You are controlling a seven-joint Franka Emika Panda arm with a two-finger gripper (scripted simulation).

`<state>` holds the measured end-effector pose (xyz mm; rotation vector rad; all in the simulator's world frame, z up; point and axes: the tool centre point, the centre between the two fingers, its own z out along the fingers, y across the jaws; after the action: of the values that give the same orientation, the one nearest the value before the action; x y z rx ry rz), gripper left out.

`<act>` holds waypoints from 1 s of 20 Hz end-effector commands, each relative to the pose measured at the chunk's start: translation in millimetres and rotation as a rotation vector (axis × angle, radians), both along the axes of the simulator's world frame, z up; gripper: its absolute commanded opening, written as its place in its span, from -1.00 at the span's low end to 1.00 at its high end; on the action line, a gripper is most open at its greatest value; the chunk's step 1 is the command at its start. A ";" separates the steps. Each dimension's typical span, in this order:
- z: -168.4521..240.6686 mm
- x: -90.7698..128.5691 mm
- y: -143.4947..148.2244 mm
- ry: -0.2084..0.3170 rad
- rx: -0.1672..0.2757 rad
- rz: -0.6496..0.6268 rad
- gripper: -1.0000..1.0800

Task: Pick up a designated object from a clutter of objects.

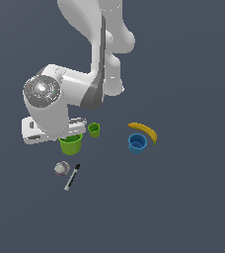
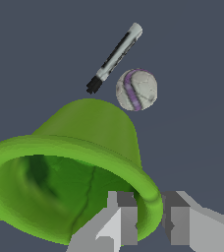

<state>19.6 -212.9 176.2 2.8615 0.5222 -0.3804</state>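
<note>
Arm hides larger green cup (image 1: 71, 144) rim; hand (image 2: 148, 216) cropped.

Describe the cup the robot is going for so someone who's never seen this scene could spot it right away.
Find the white robot arm; the big green cup sits right under its gripper, whose fingers straddle the cup's rim. A purple-striped white ball and a marker pen lie just beyond. It's wider than the blue cup by the banana, and much bigger than the small green cup beside it.

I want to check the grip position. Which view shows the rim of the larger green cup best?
The wrist view: the larger green cup fills it, with its rim passing between the tool fingers. In the exterior view the cup is small and partly hidden by the arm.
</note>
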 end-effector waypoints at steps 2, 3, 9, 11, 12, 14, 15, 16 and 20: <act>57.3 40.3 8.2 -0.145 -0.020 -0.049 -1.00; 73.6 49.7 10.1 -0.185 -0.026 -0.063 -1.00; 159.0 86.9 19.1 -0.379 -0.058 -0.130 -1.00; 180.6 93.4 21.3 -0.426 -0.067 -0.147 -1.00; 189.8 95.8 22.2 -0.446 -0.071 -0.153 -1.00; 205.0 99.3 23.7 -0.478 -0.077 -0.165 -1.00; 211.0 100.5 24.2 -0.491 -0.079 -0.169 -1.00; 215.9 101.5 24.7 -0.502 -0.081 -0.173 -1.00; 225.6 102.9 25.6 -0.522 -0.087 -0.180 -1.00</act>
<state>121.8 -187.3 397.3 2.7715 0.1538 0.2975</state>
